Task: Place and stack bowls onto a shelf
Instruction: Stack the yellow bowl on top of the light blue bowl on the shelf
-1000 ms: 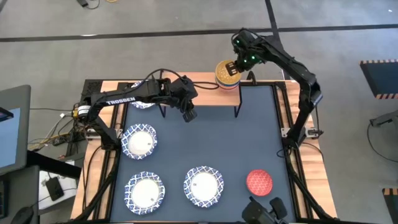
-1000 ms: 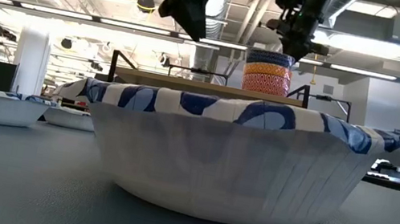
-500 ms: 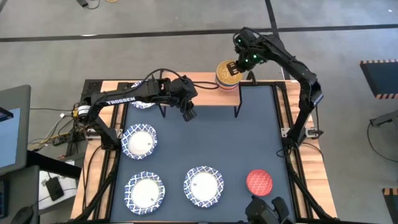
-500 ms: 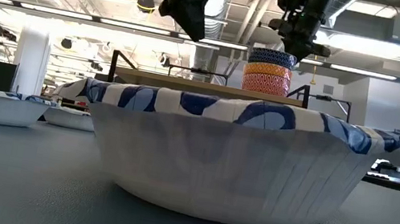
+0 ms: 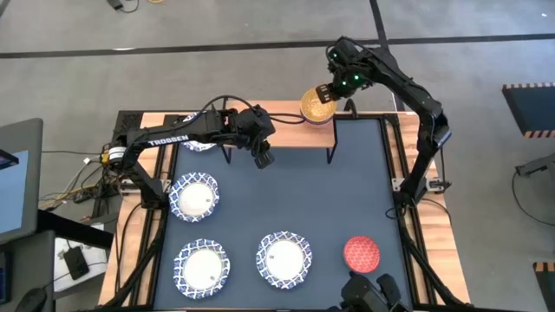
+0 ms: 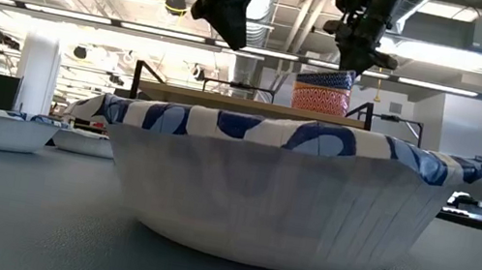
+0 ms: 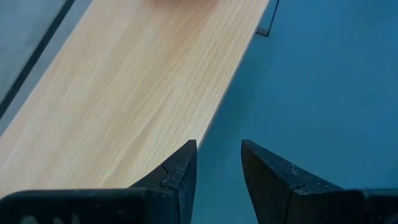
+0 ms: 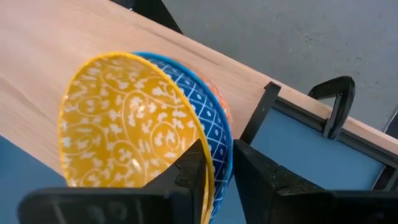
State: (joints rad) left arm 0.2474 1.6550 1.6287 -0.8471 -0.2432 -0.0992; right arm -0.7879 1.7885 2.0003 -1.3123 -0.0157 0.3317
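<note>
**Nested bowls tip on the shelf's right end**

Since a second ago, the small stack of nested bowls (image 5: 317, 106) at the right end of the light-wood shelf (image 5: 286, 130) has gone from sitting level to leaning. In the low view the blue patterned bowl (image 6: 328, 78) now sits crooked above the orange-and-white patterned bowl (image 6: 320, 99), its rim raised on one side. From above, the stack has shifted slightly and the yellow inside faces the camera more.

The right gripper (image 8: 217, 163) straddles the stack's rim: one dark finger sits inside the yellow bowl with white scroll pattern (image 8: 118, 127), the other outside the blue bowl's lattice-patterned wall. The fingers have spread a little since the earlier frame, yet they remain at the rim; whether they press or only bracket it I cannot tell.

The left gripper (image 7: 217, 171) hangs over the shelf's front edge near the middle, fingers slightly apart and holding nothing. The shelf top is pale, straight-grained wood on thin black metal legs.

On the dark-blue tabletop (image 5: 347, 191) lie three wide white bowls with blue patterned rims (image 5: 194, 196) (image 5: 201, 267) (image 5: 284, 258) and a small red bowl (image 5: 362, 253). A fourth blue-rimmed bowl (image 5: 199, 144) is half hidden under the left arm. The nearest one has a crimped, pleated wall in the low view.
</note>
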